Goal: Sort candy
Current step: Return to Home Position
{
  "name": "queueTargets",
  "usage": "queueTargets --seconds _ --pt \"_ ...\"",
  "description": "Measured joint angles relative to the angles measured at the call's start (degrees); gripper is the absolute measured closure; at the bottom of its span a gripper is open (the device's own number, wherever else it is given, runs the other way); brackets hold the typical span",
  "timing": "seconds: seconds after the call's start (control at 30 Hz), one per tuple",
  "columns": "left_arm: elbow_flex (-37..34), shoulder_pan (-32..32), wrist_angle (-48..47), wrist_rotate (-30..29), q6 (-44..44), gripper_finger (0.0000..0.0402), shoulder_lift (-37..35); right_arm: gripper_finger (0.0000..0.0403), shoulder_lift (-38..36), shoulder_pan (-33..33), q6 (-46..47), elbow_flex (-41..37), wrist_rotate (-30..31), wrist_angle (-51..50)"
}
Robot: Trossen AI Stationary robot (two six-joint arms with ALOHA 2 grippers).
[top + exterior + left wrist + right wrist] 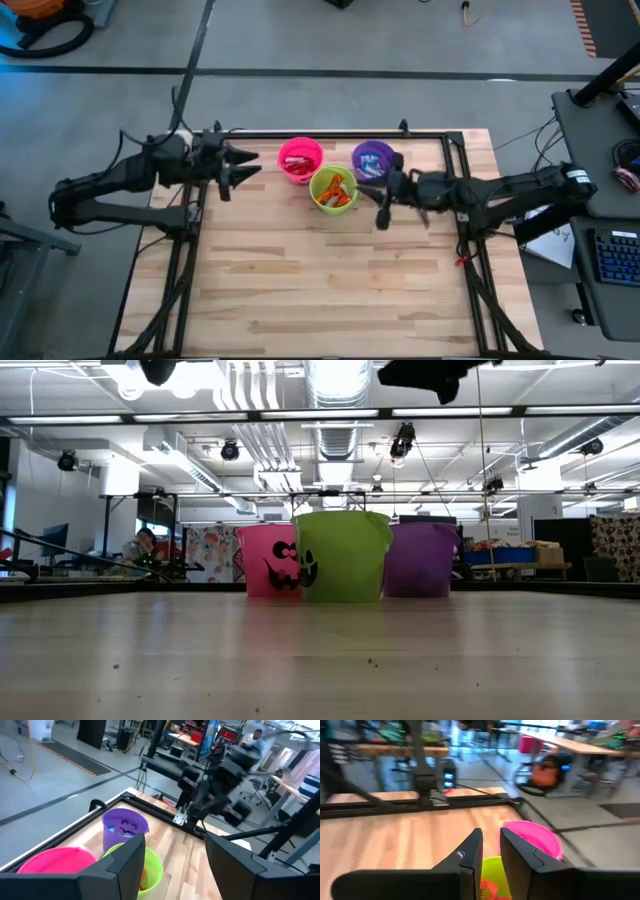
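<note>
Three cups stand on their bases near the table's far edge: a pink cup with red candy, a green cup with orange candy and a purple cup with blue-and-white candy. In the low view the pink cup, green cup and purple cup stand in a row. My left gripper hovers left of the pink cup, partly open and empty. My right gripper hovers just right of the green cup, open by a narrow gap, holding nothing.
The wooden tabletop stretches bare toward its near edge. A black frame rail runs along the far edge, with side rails on the right. A person sits in the room beyond the table.
</note>
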Motion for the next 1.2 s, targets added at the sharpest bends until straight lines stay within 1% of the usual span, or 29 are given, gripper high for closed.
queueTargets --seconds 0.07,0.13,0.27,0.4,0.6,0.73,0.8,0.9,0.97,1.2 --pt "-3.5 0.0 1.4 0.1 0.5 0.0209 -3.2 0.0344 -2.2 -1.8 0.2 -2.2 -5.5 0.6" --pt "-7.5 0.0 4.6 0.4 1.8 0.0209 -6.1 0.0344 -4.3 -2.9 0.9 -4.6 -8.1 0.0" --pt "-15.5 0.3 10.8 0.0 4.0 0.0210 -11.8 0.0344 -9.4 -4.7 1.9 -8.7 -7.9 1.3" --pt "-21.4 0.5 12.5 -1.7 4.4 0.0210 -19.0 0.0344 -14.4 -5.1 1.6 -12.6 -11.6 4.2" --pt "-27.9 0.5 11.8 -7.9 5.1 0.0210 -31.6 0.0344 -23.1 -5.1 4.0 -18.8 -11.3 6.7" --pt "-31.2 0.5 11.0 -8.1 4.7 0.0210 -40.6 0.0344 -27.5 -5.1 5.1 -22.0 -11.3 7.3" --pt "-32.3 0.5 9.6 -8.2 4.2 0.0210 -43.9 0.0344 -29.3 -5.1 5.1 -23.0 -11.3 7.4" --pt "-31.8 0.6 6.7 -9.6 3.5 0.0210 -43.1 0.0344 -31.2 -5.2 4.8 -24.1 -11.3 7.4" --pt "-31.5 0.6 7.1 -9.7 3.5 0.0210 -41.5 0.0344 -32.0 -5.2 4.8 -24.8 -11.3 7.7" --pt "-32.3 0.6 0.8 -10.7 2.2 0.0210 -43.8 0.0344 -36.2 -5.3 4.9 -30.8 -11.3 12.6"
